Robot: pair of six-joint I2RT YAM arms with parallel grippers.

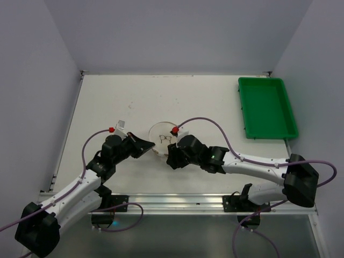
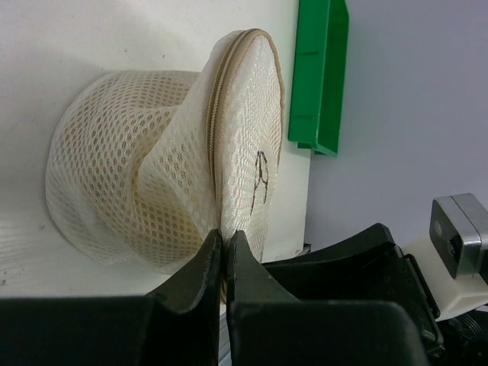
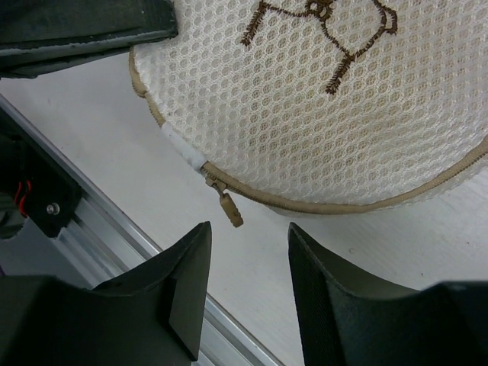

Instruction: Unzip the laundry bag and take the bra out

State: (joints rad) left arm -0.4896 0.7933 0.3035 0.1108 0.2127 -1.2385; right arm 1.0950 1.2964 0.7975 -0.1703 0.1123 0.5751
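Found the laundry bag (image 1: 163,137) lying on the table (image 1: 107,102) between the two arms, well apart from the green tray (image 1: 266,107). Saw the left gripper (image 2: 225,245) pinched tight on the bag's lower mesh edge, near the zipper (image 2: 217,114) and the dark bra symbol (image 2: 261,179). Noted the right gripper (image 3: 248,244) spread open, jaws just short of the tan zipper pull (image 3: 230,212), holding nothing.

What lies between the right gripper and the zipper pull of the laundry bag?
Only bare table. The right wrist view shows the open right gripper just short of the zipper pull hanging at the rim of the laundry bag.
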